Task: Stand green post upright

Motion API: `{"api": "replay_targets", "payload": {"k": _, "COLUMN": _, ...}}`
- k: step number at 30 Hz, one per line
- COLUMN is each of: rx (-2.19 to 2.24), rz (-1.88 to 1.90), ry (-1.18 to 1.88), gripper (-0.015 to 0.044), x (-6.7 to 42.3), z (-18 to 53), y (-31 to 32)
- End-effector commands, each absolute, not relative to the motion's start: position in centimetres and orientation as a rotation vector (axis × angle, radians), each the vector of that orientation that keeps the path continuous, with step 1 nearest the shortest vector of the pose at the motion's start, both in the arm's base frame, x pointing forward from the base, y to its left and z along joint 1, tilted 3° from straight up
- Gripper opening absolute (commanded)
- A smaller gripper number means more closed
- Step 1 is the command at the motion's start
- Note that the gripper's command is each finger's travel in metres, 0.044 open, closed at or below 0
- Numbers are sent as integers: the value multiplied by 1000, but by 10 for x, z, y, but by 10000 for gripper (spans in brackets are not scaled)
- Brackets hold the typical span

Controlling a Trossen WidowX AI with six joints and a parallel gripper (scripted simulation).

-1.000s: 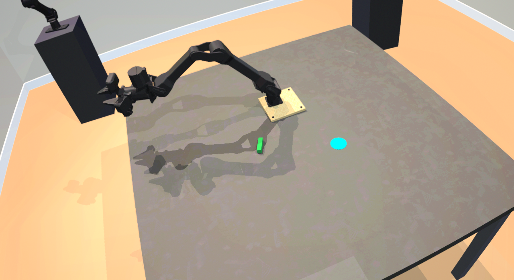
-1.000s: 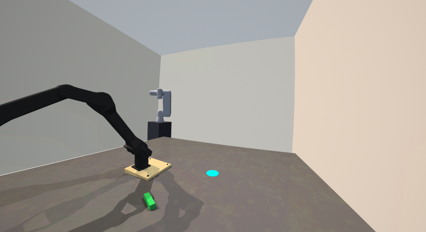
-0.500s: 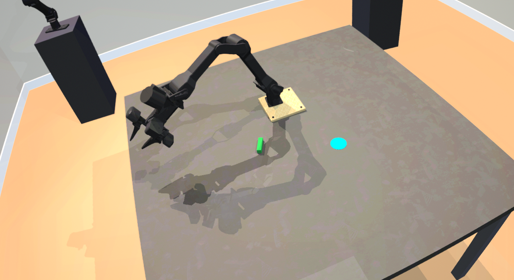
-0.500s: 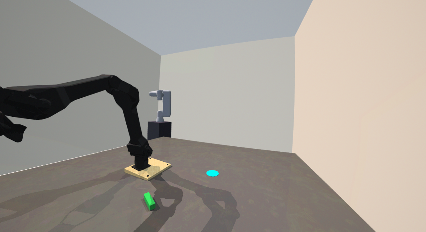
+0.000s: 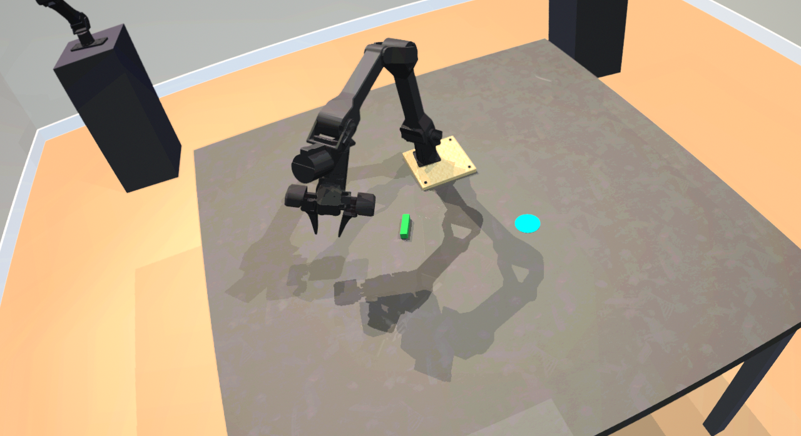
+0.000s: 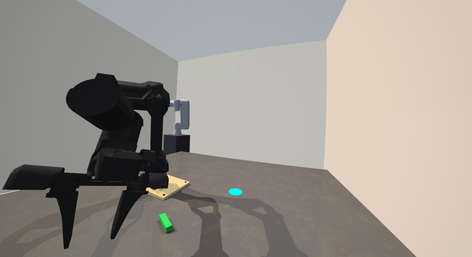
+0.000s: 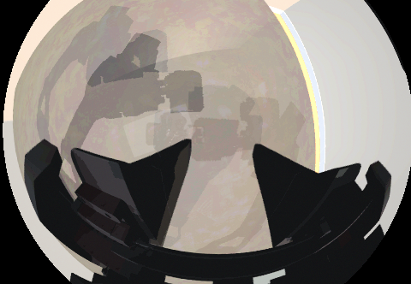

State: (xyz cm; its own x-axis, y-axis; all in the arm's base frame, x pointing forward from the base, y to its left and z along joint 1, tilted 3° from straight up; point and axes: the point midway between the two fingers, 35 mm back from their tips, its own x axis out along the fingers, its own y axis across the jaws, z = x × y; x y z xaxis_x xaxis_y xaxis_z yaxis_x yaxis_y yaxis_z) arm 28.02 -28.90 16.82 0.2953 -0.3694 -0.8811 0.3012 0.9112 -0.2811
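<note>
From the top view, the tool (image 5: 328,232) hangs above the counter (image 5: 560,299) with its two pointed fingers (image 5: 314,223) aimed straight down, partly spread with nothing between them. The green post (image 5: 405,226) lies flat on the counter off to the tool's side, toward the cyan circle (image 5: 527,223), which is farther along roughly the same line and well apart from the post. The post's long axis runs nearly up and down the picture, roughly crosswise to the line the two fingers make, so as I judge it the tool needs mainly a sideways shift toward the post and a descent, with little or no wrist turn to span the post's narrow width. The exterior view agrees: the fingers point down, off the counter, while the post lies to their right and a little farther back, near the tan base plate (image 6: 178,185), and the circle sits farther back beyond it. In the wrist view only the two dark fingers and shadowed counter show between them; neither post nor circle is in sight, so the post is not yet under the tool.
</note>
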Motion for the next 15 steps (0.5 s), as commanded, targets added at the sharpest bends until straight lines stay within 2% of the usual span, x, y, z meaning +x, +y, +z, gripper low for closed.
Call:
{"api": "replay_targets", "payload": {"k": 1, "rx": 47, "rz": -384, "ry": 1257, "gripper": 233, "x": 274, "z": 164, "y": -239}}
{"api": "replay_targets", "payload": {"k": 8, "rx": 257, "rz": -291, "ry": 1448, "gripper": 233, "x": 241, "z": 164, "y": -138}}
{"api": "replay_targets", "payload": {"k": 15, "rx": 275, "rz": -286, "ry": 1470, "gripper": 233, "x": 237, "z": 162, "y": -130}}
